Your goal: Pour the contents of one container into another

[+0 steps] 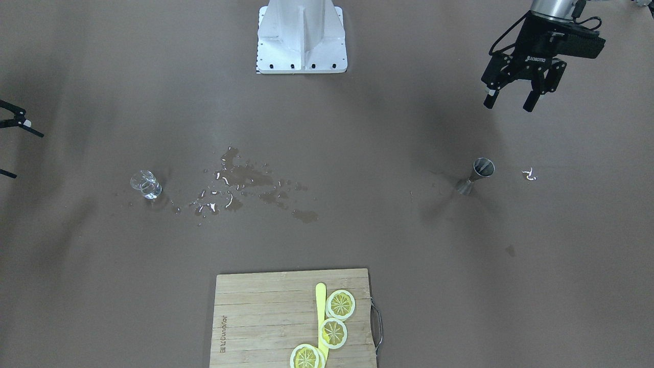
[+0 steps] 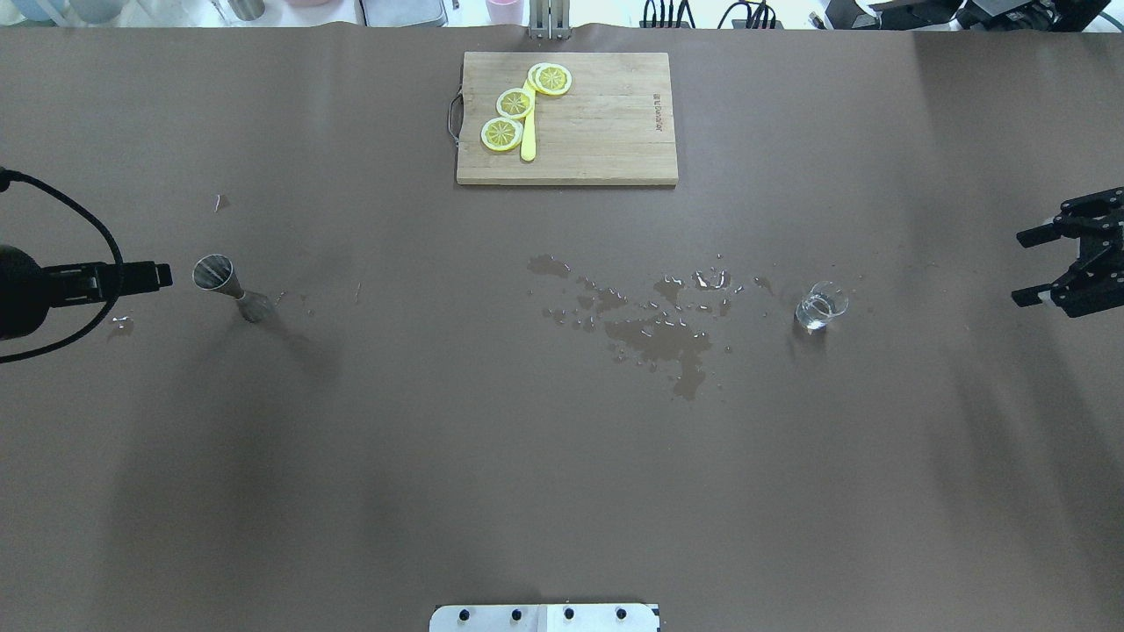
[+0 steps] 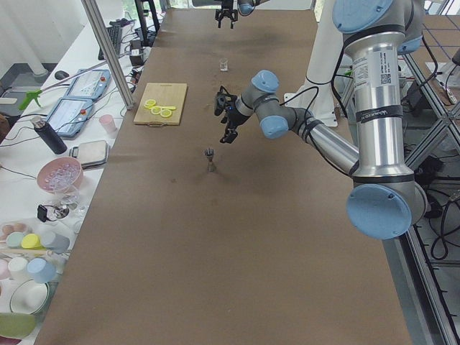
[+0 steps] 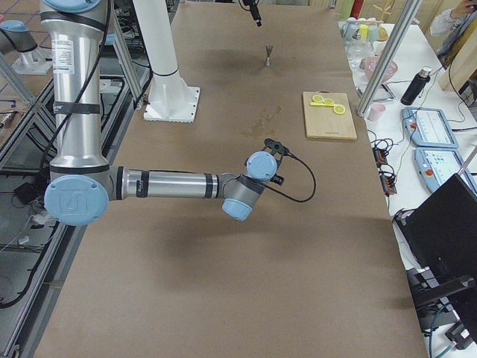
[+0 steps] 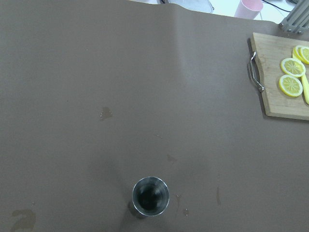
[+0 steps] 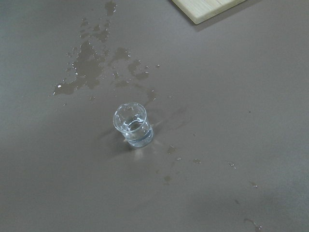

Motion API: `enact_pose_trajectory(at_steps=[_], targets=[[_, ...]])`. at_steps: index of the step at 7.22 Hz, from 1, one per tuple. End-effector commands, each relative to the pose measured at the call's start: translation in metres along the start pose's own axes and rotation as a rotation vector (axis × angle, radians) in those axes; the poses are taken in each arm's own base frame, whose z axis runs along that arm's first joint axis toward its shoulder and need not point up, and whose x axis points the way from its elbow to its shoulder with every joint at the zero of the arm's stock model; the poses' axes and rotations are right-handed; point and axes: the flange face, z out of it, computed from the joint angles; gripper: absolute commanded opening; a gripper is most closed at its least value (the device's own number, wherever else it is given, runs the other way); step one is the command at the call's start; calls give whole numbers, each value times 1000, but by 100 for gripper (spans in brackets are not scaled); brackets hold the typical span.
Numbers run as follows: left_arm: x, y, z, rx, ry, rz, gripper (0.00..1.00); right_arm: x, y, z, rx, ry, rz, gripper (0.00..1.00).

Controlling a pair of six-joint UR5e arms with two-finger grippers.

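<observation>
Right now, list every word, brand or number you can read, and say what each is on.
"ROBOTIQ": on the left gripper, front-facing view.
Burned-in brand on the cutting board: too blurred to read.
Sticker on the left arm: too small to read.

A small clear glass [image 6: 133, 124] stands upright near the centre with a little liquid inside. Puddles [image 6: 87, 63] spread at upper left. The corner of a wooden board [image 6: 205, 8] shows at the top edge.
</observation>
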Motion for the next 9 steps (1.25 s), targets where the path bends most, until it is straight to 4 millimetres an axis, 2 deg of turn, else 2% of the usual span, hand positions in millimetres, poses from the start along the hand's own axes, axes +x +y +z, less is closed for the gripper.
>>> enact_pose_trajectory(at_steps=[1, 2, 4, 5, 7, 8, 9], targets=[[9, 55, 9, 94, 28, 56, 99, -19, 12, 37, 58, 18, -74, 100], [12, 82, 21, 141, 15, 85, 99, -23, 13, 41, 93, 34, -125, 100], [-7, 110, 59, 273, -17, 122, 99, -26, 10, 60, 175, 61, -229, 100], [-21, 119, 85, 310, 25, 100, 99, -23, 2, 65, 191, 56, -248, 100], [-15, 132, 141, 347, 86, 71, 99, -20, -16, 70, 220, 51, -282, 100], [-13, 135, 155, 378, 73, 77, 99, -19, -8, 69, 233, 49, -295, 100], [-25, 134, 163, 390, 43, 89, 99, -14, 2, 72, 243, 48, -308, 100]])
